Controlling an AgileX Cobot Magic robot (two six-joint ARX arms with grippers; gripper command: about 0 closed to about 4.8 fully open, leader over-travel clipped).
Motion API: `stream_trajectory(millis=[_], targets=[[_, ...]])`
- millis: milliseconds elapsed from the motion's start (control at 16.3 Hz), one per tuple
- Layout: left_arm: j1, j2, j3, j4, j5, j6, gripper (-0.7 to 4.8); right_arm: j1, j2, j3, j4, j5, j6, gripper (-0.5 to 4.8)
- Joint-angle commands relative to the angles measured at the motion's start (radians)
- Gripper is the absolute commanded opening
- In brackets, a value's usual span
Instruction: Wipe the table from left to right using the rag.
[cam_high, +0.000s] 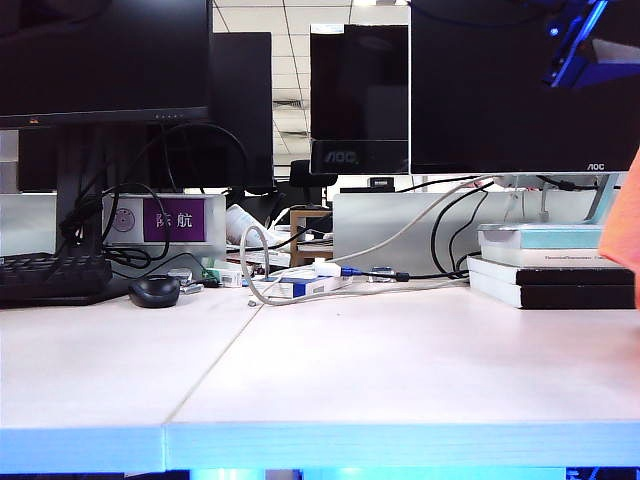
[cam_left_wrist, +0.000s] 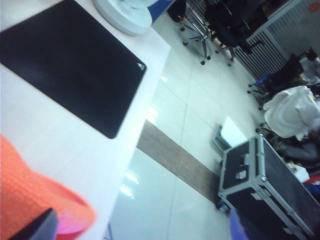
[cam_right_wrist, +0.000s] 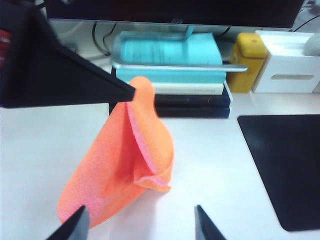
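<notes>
The rag (cam_high: 626, 228) is seen at the far right edge of the exterior view, in front of the right end of a stack of books (cam_high: 550, 266), over the right part of the surface (cam_high: 400, 370). In the right wrist view the rag (cam_right_wrist: 125, 165) is shown as a tall orange-pink cone with a curled fold. Its lower end hangs above the white surface (cam_right_wrist: 45, 150), nearer than the books (cam_right_wrist: 170, 65) and left of a black mouse pad (cam_right_wrist: 285, 165).

The right gripper (cam_right_wrist: 140, 226) is held above the rag's near side. Its jaws are partly open and nothing is clamped between them. The tip of a black wedge-shaped part (cam_right_wrist: 65, 75) is seen meeting the top of the rag; whether the cloth is pinched there cannot be told.

In the left wrist view one dark finger of the left gripper (cam_left_wrist: 31, 229) is visible, with the rag (cam_left_wrist: 30, 185) bunched against it. These jaws are wide apart, not closed on the cloth. The mouse pad (cam_left_wrist: 70, 60) is seen beyond it on the surface (cam_left_wrist: 50, 135).

A black mouse (cam_high: 154, 290) and a keyboard (cam_high: 50, 276) are placed at the far left.
</notes>
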Motion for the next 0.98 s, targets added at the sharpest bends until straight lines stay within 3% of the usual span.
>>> stream_trajectory(millis=[61, 246, 430, 491, 553, 737, 798, 921, 982], targets=[[-0.001, -0.014, 0.003, 0.008, 0.024, -0.002, 4.49, 0.002, -0.156, -0.204, 0.271, -0.004, -0.183, 2.75], [-0.001, -0.014, 0.003, 0.002, 0.059, -0.003, 4.49, 0.001, -0.280, -0.425, 0.461, -0.013, -0.257, 2.75], [-0.001, -0.014, 0.003, 0.002, 0.065, -0.004, 4.49, 0.000, -0.286, -0.496, 0.516, 0.014, -0.257, 2.75], [-0.001, -0.015, 0.003, 0.002, 0.077, -0.006, 4.49, 0.000, -0.286, -0.545, 0.567, 0.020, -0.257, 2.74], [0.000, -0.015, 0.003, -0.003, 0.088, -0.006, 4.49, -0.002, -0.286, -0.618, 0.668, 0.089, -0.257, 2.74], [0.001, -0.015, 0.003, -0.013, 0.108, -0.006, 4.49, -0.027, -0.286, -0.682, 0.780, 0.088, -0.257, 2.73], [0.002, -0.015, 0.003, -0.035, 0.110, -0.002, 4.49, -0.089, -0.286, -0.764, 0.909, 0.042, -0.256, 2.69], [0.002, -0.015, 0.003, -0.035, 0.110, -0.002, 4.49, -0.147, -0.286, -0.811, 0.988, -0.053, -0.257, 2.61], [0.002, -0.015, 0.003, -0.035, 0.110, -0.003, 4.49, -0.231, -0.282, -0.869, 1.075, -0.142, -0.257, 2.61]])
